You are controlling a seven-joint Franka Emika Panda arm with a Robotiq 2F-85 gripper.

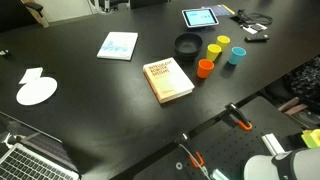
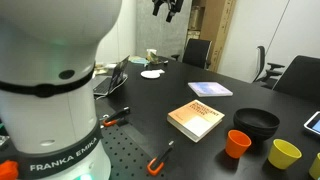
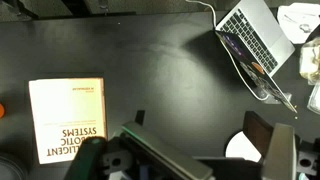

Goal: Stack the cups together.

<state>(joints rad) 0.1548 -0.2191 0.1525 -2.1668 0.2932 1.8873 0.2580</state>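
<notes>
Closest in an exterior view is the big white robot base. Just past it, an orange-handled tool lies on the grey board. High up hangs the gripper. In the wrist view its fingers look spread apart with nothing between them, but that picture is blurry there.

Next comes the black table. A tan book lies flat on it. The orange cup stands just beside a corner of the book. Near it are a yellow cup and a second yellow cup, close together. The teal cup stands beside them. All four cups stand upright on the table, each on its own, none inside another. The black bowl sits next to the yellow cups.

Farther off lie a light blue booklet, a white round thing, an open laptop and a tablet.
</notes>
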